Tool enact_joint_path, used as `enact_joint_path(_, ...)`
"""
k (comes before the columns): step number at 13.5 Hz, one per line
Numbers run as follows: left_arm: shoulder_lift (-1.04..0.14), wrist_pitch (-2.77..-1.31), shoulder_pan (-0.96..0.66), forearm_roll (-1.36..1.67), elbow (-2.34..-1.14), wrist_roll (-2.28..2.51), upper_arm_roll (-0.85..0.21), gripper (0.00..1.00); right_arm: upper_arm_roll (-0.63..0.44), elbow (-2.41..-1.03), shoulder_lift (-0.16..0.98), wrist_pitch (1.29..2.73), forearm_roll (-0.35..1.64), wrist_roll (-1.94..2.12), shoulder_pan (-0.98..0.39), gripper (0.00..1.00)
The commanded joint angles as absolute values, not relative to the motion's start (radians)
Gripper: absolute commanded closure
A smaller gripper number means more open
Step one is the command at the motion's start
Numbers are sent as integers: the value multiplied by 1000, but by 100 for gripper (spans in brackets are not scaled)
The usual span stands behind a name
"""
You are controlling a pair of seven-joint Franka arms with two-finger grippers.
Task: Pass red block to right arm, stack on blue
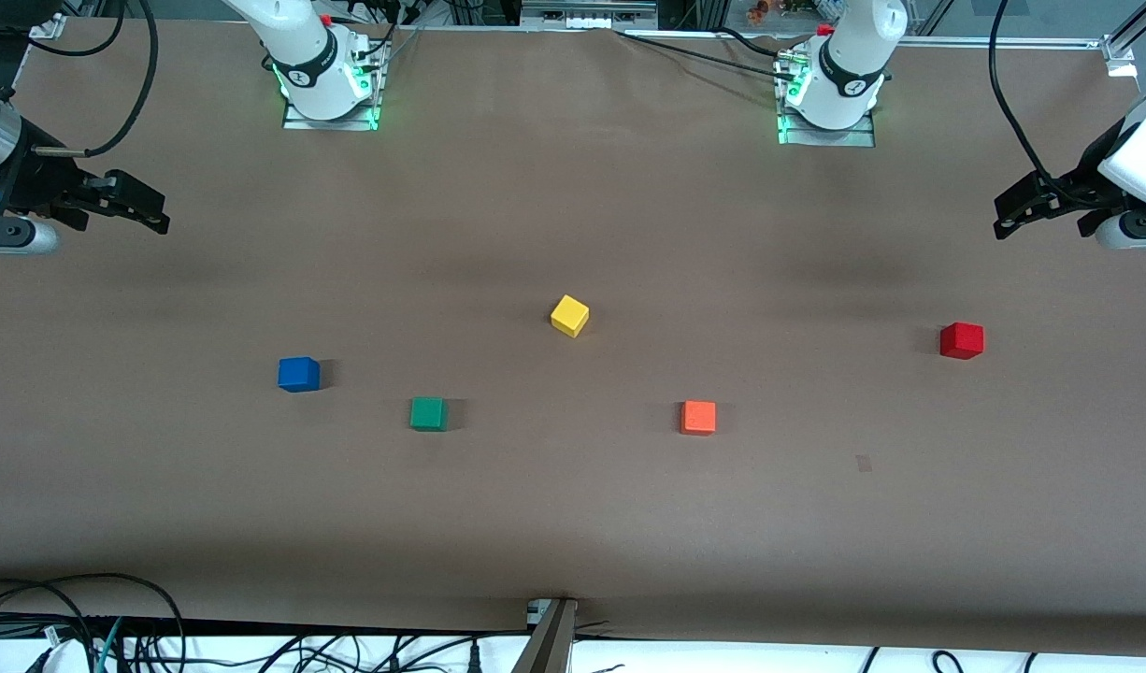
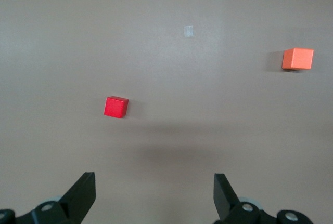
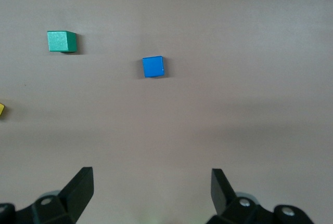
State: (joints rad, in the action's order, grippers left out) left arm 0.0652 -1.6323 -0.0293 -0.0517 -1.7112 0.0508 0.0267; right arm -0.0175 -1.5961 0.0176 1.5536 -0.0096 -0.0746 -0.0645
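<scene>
The red block sits on the brown table toward the left arm's end; it also shows in the left wrist view. The blue cube sits toward the right arm's end and shows in the right wrist view. My left gripper hangs open and empty over bare table at its end, apart from the red block; its jaws stand wide apart in its wrist view. My right gripper hangs open and empty over bare table at its end, apart from the blue cube.
A green cube lies beside the blue one, a yellow cube mid-table, an orange cube between green and red. A small tape mark lies on the table. Cables run along the table's near edge.
</scene>
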Motion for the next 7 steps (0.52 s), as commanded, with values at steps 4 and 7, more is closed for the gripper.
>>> enact_joint_path(4, 77, -1643, -43, -31, -1727, 55, 41, 0, -9, -1577, 25, 1549, -6, -78, -54, 0)
enact_joint_path(7, 68, -1640, -41, -29, -1729, 57, 41, 0, -9, -1577, 25, 1548, -6, -78, -54, 0)
